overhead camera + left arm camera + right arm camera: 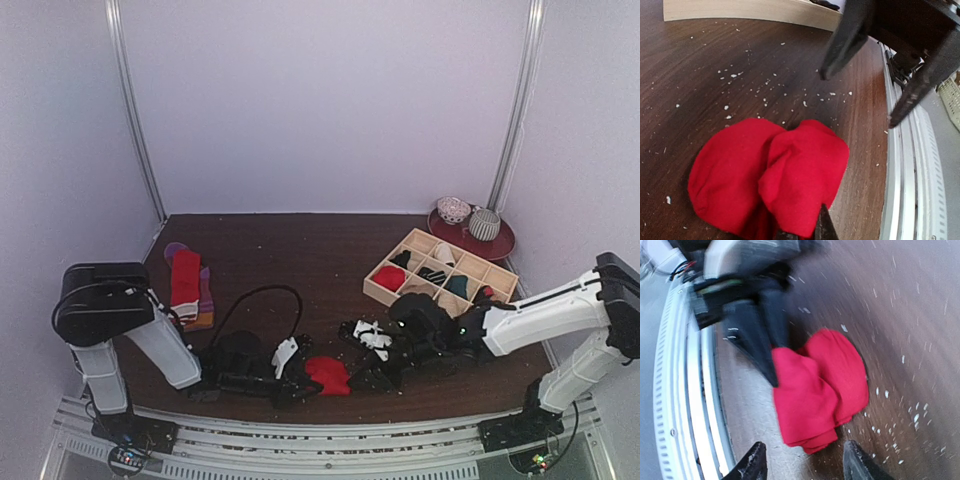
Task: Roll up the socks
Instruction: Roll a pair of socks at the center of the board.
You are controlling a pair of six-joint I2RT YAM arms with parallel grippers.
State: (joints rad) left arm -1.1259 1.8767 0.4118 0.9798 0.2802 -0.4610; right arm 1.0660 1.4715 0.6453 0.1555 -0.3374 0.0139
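Note:
A plain red sock point(328, 374), folded over on itself, lies near the table's front edge. It lies in the lower middle of the left wrist view point(770, 175) and shows in the right wrist view point(820, 385). My left gripper point(303, 386) is at its left end, its jaws pinched on the sock's edge point(805, 232). My right gripper point(372, 378) is open and empty just right of the sock, with its fingertips point(756, 465) low in its own view, apart from the fabric. A stack of red, purple and orange socks point(187, 286) lies at the far left.
A pale wooden grid tray point(385, 288) holding rolled socks stands at the back right. A red plate point(500, 245) with two bowls is behind it. The metal rail point(900, 190) runs along the table's front edge close to the sock. A black cable point(262, 292) loops behind the left arm.

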